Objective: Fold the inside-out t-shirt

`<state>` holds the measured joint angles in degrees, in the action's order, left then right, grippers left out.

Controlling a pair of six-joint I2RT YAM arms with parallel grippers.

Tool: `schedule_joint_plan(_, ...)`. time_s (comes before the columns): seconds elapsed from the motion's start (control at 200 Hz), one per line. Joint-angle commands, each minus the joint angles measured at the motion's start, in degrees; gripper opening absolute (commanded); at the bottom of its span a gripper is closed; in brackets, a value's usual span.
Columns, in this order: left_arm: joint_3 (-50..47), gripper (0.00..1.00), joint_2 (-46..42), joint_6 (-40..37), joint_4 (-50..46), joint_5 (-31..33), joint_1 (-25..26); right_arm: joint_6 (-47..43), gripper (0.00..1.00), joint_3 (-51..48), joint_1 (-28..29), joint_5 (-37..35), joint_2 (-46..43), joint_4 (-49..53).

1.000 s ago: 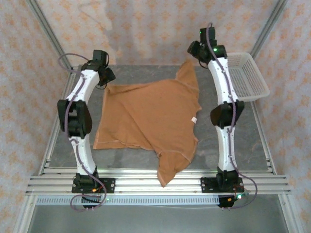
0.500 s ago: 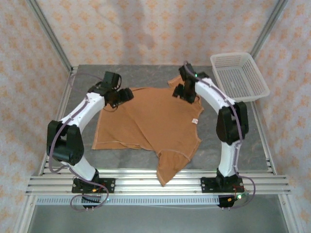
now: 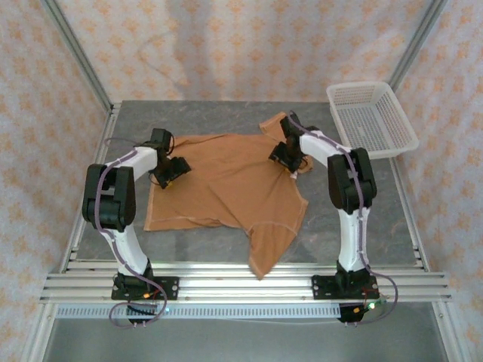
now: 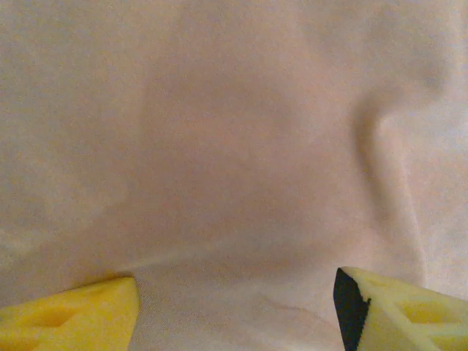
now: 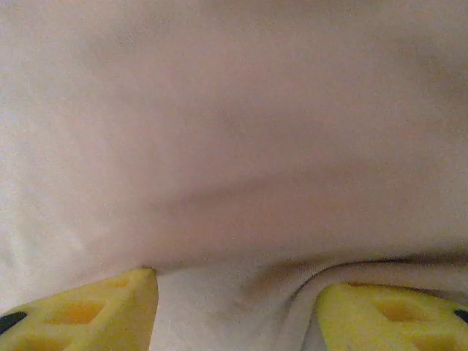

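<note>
The left claw (image 3: 172, 167) rests on the far left corner of the shirt (image 3: 226, 181), its 2 yellow fingers (image 4: 73, 311) spread apart with smooth cloth between them and nothing pinched. The tan shirt lies spread on the grey bench (image 3: 377, 204) between the 2 arms, mostly flat. A diagonal crease crosses it, pale seams line its left and near edges, and 1 sleeve points toward the near edge. The right claw (image 3: 285, 157) sits on the shirt's far right part beside the other sleeve, its fingers (image 5: 88, 307) also apart, a low ridge of cloth bunched by the right one. A white basket (image 3: 373, 121) stands at the far right corner.
</note>
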<state>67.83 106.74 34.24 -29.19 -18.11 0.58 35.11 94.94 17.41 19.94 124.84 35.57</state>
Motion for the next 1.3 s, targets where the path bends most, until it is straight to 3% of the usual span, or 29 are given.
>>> schedule_joint_plan(0.0,-4.6,0.73,1.6,0.7,2.0,-1.5,0.0,-0.9,0.6,9.9,-2.0,-0.6,12.0,3.8)
schedule_joint_plan(0.13,-18.6,0.72,-6.2,6.7,9.9,-3.1,3.7,0.4,0.6,37.0,-2.0,1.8,26.8,11.4)
schedule_joint_plan(0.205,-26.3,0.72,-11.1,12.5,14.5,-2.4,9.8,3.5,0.6,55.3,-1.6,4.8,36.4,13.6)
schedule_joint_plan(0.25,-29.3,0.73,-13.2,15.9,16.4,-1.9,15.4,5.6,0.6,61.2,-1.3,6.4,39.5,11.9)
schedule_joint_plan(0.39,-28.8,0.71,-14.6,23.1,18.9,-1.8,33.2,9.7,0.64,60.8,-0.5,9.1,37.6,1.3)
schedule_joint_plan(0.495,-20.9,0.7,-14.9,20.7,13.1,-1.1,39.3,5.1,0.65,60.4,-0.7,8.1,32.6,6.1)
schedule_joint_plan(0.616,-12.6,0.68,-18.1,14.9,4.3,2.8,38.0,-2.6,0.66,54.4,-1.3,4.4,22.6,13.5)
schedule_joint_plan(0.726,-4.1,0.68,-18.1,9.2,-0.5,3.3,33.3,-7.8,0.67,42.3,-1.5,-0.9,12.4,17.6)
schedule_joint_plan(0.946,15.8,0.68,-2.7,1.6,-5.4,0.6,22.8,-8.6,0.67,11.8,-1.6,-4.3,-4.2,9.3)
schedule_joint_plan(1.141,32.9,0.65,16.4,-1.9,-10.2,-3.7,19.4,-6.9,0.67,1.0,-4.0,-4.3,-5.7,4.9)
schedule_joint_plan(1.296,28.2,0.65,18.6,-2.3,-7.5,-2.9,17.9,-6.5,0.67,2.3,-5.8,-4.2,0.2,3.7)
